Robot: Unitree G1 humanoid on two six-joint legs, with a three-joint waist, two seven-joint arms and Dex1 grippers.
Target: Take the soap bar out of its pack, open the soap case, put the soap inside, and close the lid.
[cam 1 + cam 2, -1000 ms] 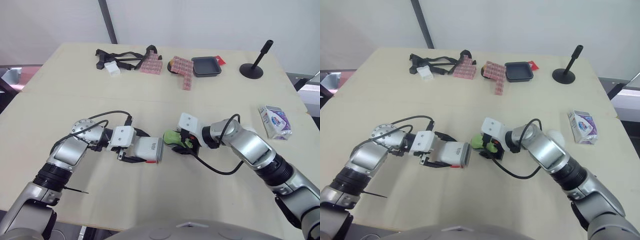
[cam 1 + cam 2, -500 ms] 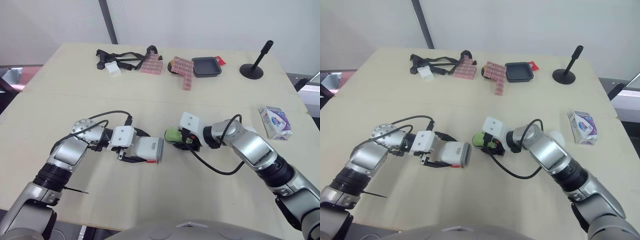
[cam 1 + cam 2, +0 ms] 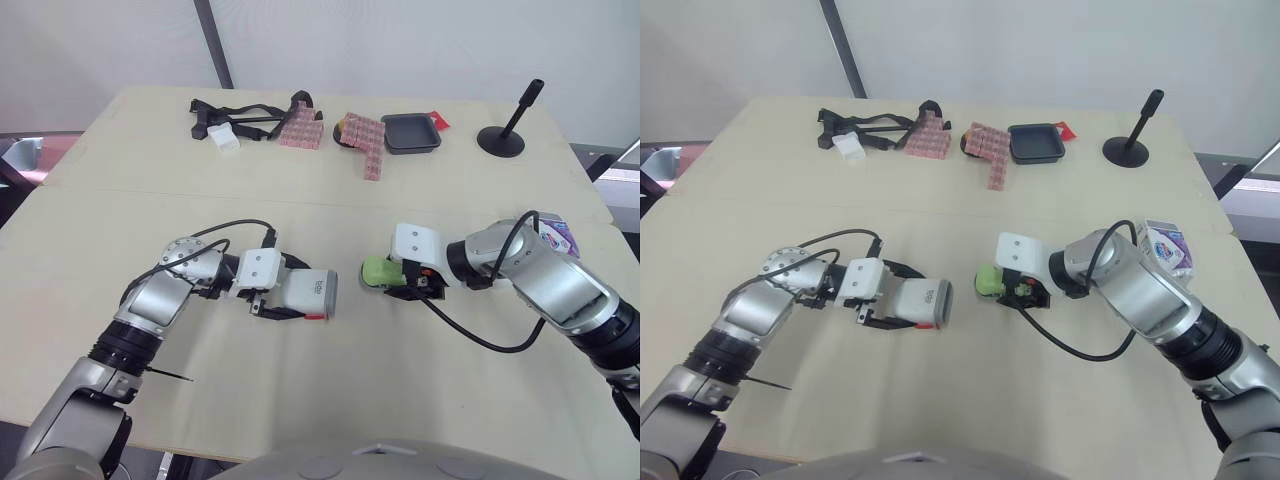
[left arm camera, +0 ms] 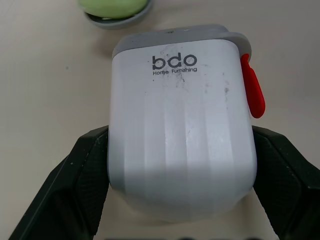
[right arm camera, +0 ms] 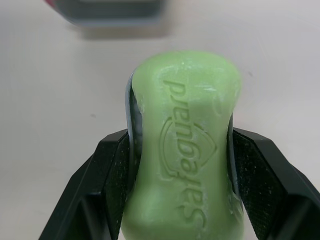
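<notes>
Soap case [image 4: 180, 125]: white, ribbed, with a grey band at one end and a red tab on one side. It is printed "bdo Home Furnishing". It is held on its side, low at the tabletop [image 3: 300, 400], by the left pincer [image 3: 288, 293], whose fingers are spread to the case's full breadth.

Soap bar [image 5: 186, 120]: pale green, waisted, embossed "Safeguard". It is near the case's grey end and apart from it. The right pincer [image 3: 405, 283] grips it at the waist, and a thin grey rim shows between soap and fingers.

Soap pack [image 3: 1166, 244]: white and purple, well beyond the soap from the case. Its print is unreadable.
</notes>
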